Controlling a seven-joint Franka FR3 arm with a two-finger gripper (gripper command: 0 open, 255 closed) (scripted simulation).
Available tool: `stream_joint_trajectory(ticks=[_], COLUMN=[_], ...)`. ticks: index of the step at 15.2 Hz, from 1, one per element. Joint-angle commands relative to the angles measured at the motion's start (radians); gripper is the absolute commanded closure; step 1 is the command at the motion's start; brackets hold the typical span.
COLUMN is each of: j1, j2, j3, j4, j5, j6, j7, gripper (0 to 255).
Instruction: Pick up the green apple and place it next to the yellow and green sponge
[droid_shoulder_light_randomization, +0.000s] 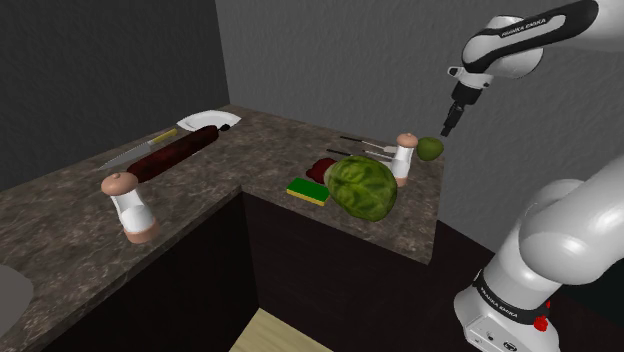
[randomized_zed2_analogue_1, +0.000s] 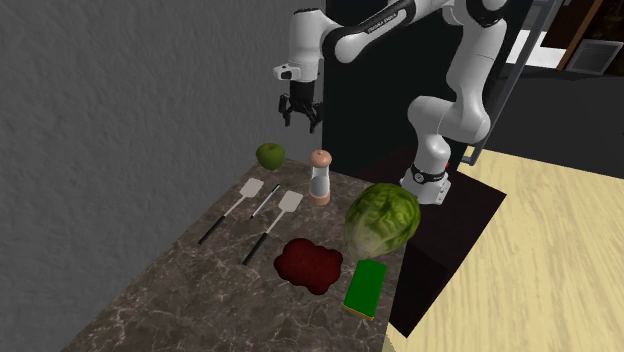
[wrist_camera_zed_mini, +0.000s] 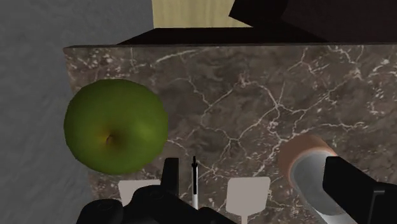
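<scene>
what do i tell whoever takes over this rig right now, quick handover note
Gripper: open, empty, hovering above the counter. It is not centred on the apple, which sits off to one side of it in the wrist view.
Green apple: on the counter at the end nearest the gripper, beside the grinder, not grasped.
Sponge: at the counter's other end, next to the leafy green head.
Done: nothing yet.
Left: centre over the apple, descend, grasp, lift, carry it past the grinder and green head, and set it down beside the sponge.
</scene>
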Motion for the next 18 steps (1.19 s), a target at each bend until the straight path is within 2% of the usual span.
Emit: stream_joint_trajectory(ticks=[1,3,5,6,8,10,15,18], j1=[0.049,0.1,0.138,0.138,0.08,0.055,0.03,0.027], j2=[0.092,0.199,0.336,0.417,0.568,0.582,0.632,0.638], j3=[-0.082,-0.168,-0.25,-0.277,-0.271,-0.242,-0.212,-0.208], j4=[0.064,0.128,0.2,0.241,0.326,0.315,0.293,0.29], j5=[0.064,0.16,0.304,0.393,0.552,0.568,0.627,0.634], j6=[0.023,0.039,0.038,0.027,-0.011,0.01,0.054,0.059], j7=[-0.111,-0.235,-0.387,-0.472,-0.619,-0.629,-0.667,-0.671], gripper=[0,0,0,0,0,0,0,0])
